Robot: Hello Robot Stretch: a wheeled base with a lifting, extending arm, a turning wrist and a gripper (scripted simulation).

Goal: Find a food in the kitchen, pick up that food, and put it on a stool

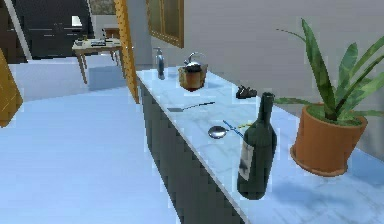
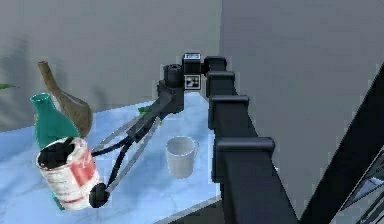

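In the arm side view my gripper (image 2: 95, 173) reaches down to the left from its dark body (image 2: 171, 92), over the pale marble counter (image 2: 150, 185). A red-and-white tilted cylinder with a dark top (image 2: 66, 174) lies right at the fingers (image 2: 120, 133). I cannot tell whether the gripper holds it or anything else. A green bottle (image 2: 44, 116) stands just behind that cylinder. A small white cup (image 2: 181, 157) stands on the counter beside the arm (image 2: 240, 150).
A brown vase (image 2: 63, 95) stands behind the green bottle. In the forward view the long counter (image 1: 190, 125) carries a dark wine bottle (image 1: 258, 146), a potted plant (image 1: 330, 135), a small ladle (image 1: 217, 131), a knife (image 1: 190, 106) and a brown pot (image 1: 192, 75). Blue floor lies to the left, and a table (image 1: 98, 47) stands far back.
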